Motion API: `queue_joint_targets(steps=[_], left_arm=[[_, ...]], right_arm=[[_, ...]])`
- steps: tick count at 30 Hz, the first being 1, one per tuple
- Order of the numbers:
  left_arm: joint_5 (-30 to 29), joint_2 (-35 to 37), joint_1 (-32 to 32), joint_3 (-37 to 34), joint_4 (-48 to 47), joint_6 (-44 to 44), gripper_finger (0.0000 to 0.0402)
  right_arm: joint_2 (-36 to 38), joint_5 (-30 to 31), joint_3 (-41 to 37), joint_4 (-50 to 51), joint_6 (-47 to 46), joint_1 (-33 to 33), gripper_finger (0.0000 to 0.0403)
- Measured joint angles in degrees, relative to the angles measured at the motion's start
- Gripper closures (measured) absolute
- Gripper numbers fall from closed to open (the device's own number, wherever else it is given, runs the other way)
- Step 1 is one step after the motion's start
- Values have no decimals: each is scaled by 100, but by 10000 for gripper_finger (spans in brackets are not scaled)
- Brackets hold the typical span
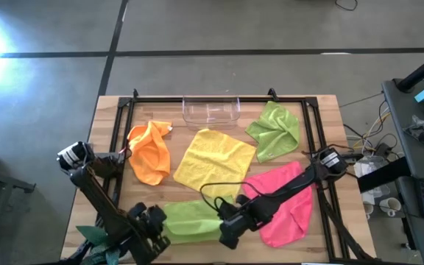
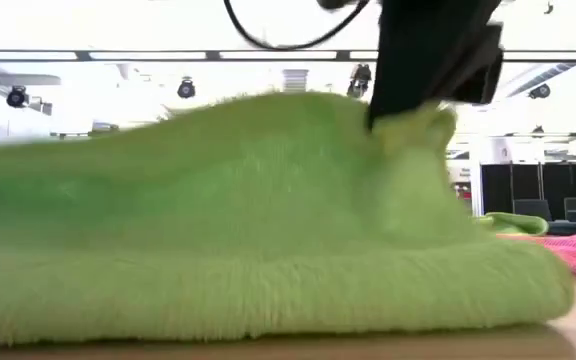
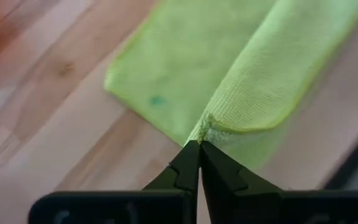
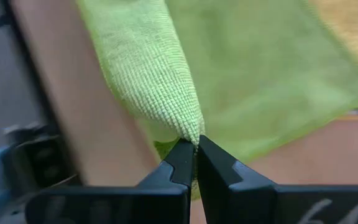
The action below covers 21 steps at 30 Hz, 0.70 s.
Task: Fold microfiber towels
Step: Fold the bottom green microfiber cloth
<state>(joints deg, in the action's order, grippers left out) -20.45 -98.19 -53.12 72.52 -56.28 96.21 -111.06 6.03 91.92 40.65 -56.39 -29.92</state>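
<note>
A lime green towel (image 1: 191,219) lies near the table's front edge, its underside on the wood and its upper layer raised. My left gripper (image 3: 199,144) is shut on its left end and my right gripper (image 4: 196,142) on its right end. In the high view the left gripper (image 1: 162,222) and right gripper (image 1: 225,230) stand at the two ends of this towel. Behind it lie an orange towel (image 1: 149,151), a yellow towel (image 1: 213,157), a second lime green towel (image 1: 274,131) and a pink towel (image 1: 282,202), all loose on the table. My left gripper pinches a hemmed corner (image 3: 209,127) of the lime green towel between its two fingertips, slanting down from above. The corner is lifted, and the cloth runs away from it as a soft ridge down to the layer on the table. My right gripper pinches a pointed corner tip (image 4: 190,127) of the same towel between its two fingertips, slanting down from above. In the low view the cloth rises to the fingers as a peak (image 2: 413,125), while the towel's lower layer (image 2: 268,300) rests on the table.
A clear plastic tray (image 1: 210,110) stands at the table's far edge, in the middle. A black frame (image 1: 116,147) runs along the table's sides and back. The pink towel lies under my right arm. Bare wood (image 1: 322,235) shows at the near right corner.
</note>
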Motion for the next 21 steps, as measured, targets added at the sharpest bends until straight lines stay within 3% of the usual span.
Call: queue_joint_targets(steps=[4, 15, 21], left_arm=[[2, -4, 145, -236, 23, 382, 401], [17, -4, 441, -504, 135, 397, 401], [24, -4, 441, -519, 170, 384, 402]], right_arm=[[-5, 5, -98, -20, 53, 182, 394], [-27, 6, -153, 85, 204, 392, 394], [-27, 4, -153, 67, 170, 384, 370]])
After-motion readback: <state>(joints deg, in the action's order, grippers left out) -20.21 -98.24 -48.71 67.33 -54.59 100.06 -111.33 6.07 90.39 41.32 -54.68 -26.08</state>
